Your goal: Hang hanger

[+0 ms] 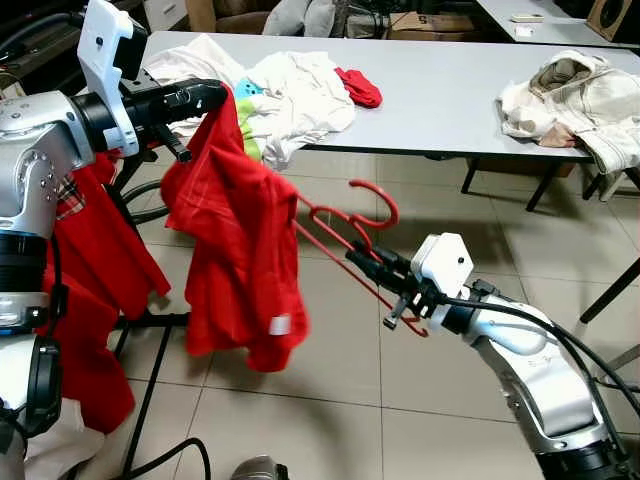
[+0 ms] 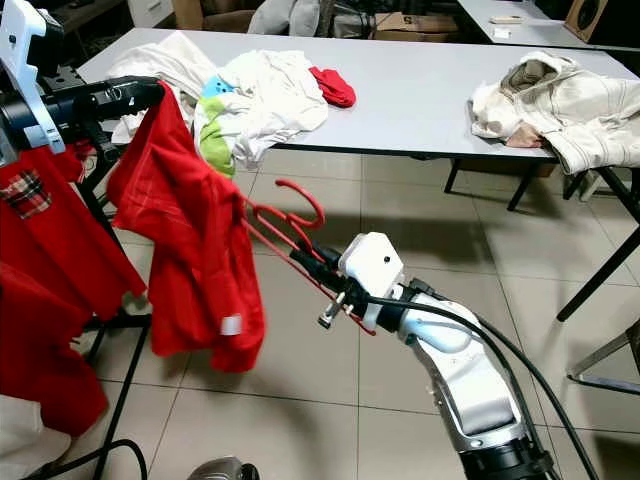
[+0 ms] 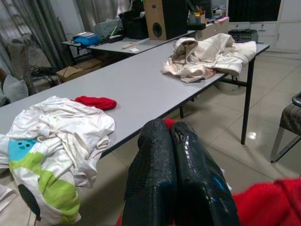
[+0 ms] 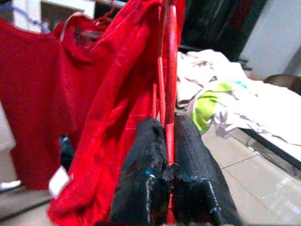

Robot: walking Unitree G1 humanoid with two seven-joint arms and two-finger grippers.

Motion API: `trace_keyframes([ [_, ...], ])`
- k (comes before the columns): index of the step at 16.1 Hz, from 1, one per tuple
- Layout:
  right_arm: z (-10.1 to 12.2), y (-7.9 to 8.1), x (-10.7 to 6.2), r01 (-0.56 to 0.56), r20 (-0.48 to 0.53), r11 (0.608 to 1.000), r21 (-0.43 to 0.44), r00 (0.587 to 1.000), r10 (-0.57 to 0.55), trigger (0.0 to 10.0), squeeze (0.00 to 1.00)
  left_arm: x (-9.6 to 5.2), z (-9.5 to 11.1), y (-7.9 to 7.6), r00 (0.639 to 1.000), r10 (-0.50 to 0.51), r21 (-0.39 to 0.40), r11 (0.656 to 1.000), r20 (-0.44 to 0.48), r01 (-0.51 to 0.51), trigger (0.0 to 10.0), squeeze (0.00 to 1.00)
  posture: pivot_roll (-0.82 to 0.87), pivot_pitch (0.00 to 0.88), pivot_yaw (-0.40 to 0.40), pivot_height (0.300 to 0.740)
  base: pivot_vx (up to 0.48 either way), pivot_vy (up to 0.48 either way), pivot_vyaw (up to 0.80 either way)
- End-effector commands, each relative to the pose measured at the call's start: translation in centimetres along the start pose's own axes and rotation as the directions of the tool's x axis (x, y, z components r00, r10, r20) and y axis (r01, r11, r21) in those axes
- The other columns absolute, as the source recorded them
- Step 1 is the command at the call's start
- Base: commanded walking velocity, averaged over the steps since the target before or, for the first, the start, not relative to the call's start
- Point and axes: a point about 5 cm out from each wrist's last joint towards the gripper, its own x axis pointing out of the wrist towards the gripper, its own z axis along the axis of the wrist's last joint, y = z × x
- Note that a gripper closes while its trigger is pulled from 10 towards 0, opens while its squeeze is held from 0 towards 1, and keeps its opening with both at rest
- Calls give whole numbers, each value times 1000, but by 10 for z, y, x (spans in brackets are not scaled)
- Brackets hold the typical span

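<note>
Left claw [image 1: 215, 97] pinches the red fabric shirt [image 1: 235, 260] at its top, held up beside the black metal clothes rack [image 1: 135, 330]. Right claw [image 1: 362, 262] clamps the red plastic hanger [image 1: 345, 220], partly inside the shirt. Hanging on the rack looks not yet done.

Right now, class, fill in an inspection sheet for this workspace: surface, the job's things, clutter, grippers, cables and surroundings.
Surface: long grey table standing on a beige tiled floor.
Job's things: red plastic hanger partly inside a red shirt; black clothes rack with more red garments.
Clutter: white clothes pile, small red cloth, cream jacket on the table.
Grippers: left gripper shut on the shirt's top; right gripper shut on the hanger.
Cables: black cables along the right arm.
Surroundings: second table with a wooden speaker.
</note>
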Motion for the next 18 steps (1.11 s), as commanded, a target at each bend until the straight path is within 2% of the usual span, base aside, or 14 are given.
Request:
trace_keyframes([
  [1, 5, -1, -2, 46, 56, 998, 32, 997, -48, 10000, 0, -1, 4, 3, 1000, 15, 18, 1000, -11, -15, 0, 0, 10, 0, 76, 740, 0, 0, 0],
  [2, 8, 1, -2, 79, 102, 993, 83, 991, -87, 10000, 0, -3, -1, 5, 999, 36, 22, 999, -36, -35, 0, 0, 10, 0, 76, 740, 0, 0, 0],
  [4, 13, -1, -5, 88, 134, 989, 118, 986, -104, 10000, 0, -6, -12, 10, 993, 73, 54, 996, -95, -69, 0, 0, 10, 0, 76, 740, 0, 0, 0],
  [6, 18, -2, -9, 35, 148, 987, 154, 987, -58, 10000, 0, -8, -27, 16, 987, 110, 23, 994, -116, -108, 0, 0, 5, 0, 80, 740, 0, 0, 0],
  [7, 21, -2, -14, -31, 147, 982, 184, 989, 4, 10000, 0, -8, -36, 18, 983, 127, 18, 992, -132, -126, 0, 0, 2, 0, 80, 740, 0, 0, 0],
  [8, 21, -2, -17, -56, 142, 981, 187, 989, 30, 10000, 0, -7, -40, 17, 985, 112, -2, 994, -131, -113, 10000, 0, 2, 0, 80, 740, 0, 0, 0],
  [11, 22, -4, -21, -79, 126, 981, 178, 990, 57, 10000, 0, -6, -46, 19, 982, 132, -5, 991, -134, -134, 10000, 0, 0, 0, 81, 740, 0, 0, 0],
  [12, 22, -7, -22, -72, 126, 982, 176, 991, 51, 10000, 0, -6, -47, 20, 982, 133, 1, 991, -136, -134, 10000, 604, 0, 0, 81, 740, 0, 0, 0],
  [13, 24, -11, -23, -63, 126, 982, 176, 991, 41, 10000, 0, -7, -49, 20, 981, 125, 7, 992, -145, -125, 10000, 1000, -6, 0, 83, 740, 0, 0, 0],
  [16, 28, -21, -26, -48, 119, 983, 176, 992, 27, 10000, 0, -12, -55, 20, 981, 93, 6, 996, -169, -93, 10000, 1000, -4, 0, 78, 740, 0, 0, 0],
  [18, 28, -33, -31, -59, 68, 986, 153, 996, 49, 10000, 0, -26, -63, 22, 973, 57, 12, 998, -223, -55, 10000, 1000, -7, 0, 67, 740, 0, 0, 0],
])
